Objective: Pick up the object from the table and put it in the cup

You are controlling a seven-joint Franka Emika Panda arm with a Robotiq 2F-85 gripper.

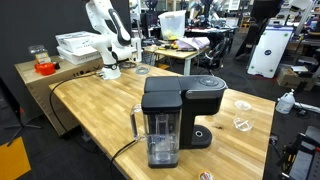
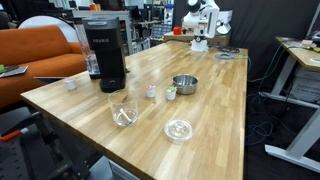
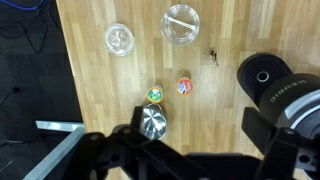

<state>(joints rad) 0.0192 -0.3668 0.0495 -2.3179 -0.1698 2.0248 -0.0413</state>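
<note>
the claw point(image 3: 185, 162) shows only as a dark blur along the bottom edge of the wrist view, but it is released. the low clear cup point(image 3: 118, 39) stands on the wooden table point(image 3: 95, 100) beside a clear tumbler point(image 3: 180, 23). a small green object point(image 3: 154, 94) and a small red object point(image 3: 184, 86) lie apart from the cup, just past a metal bowl point(image 3: 152, 123), with the black coffee machine point(image 3: 275, 85) off to one side.
</note>
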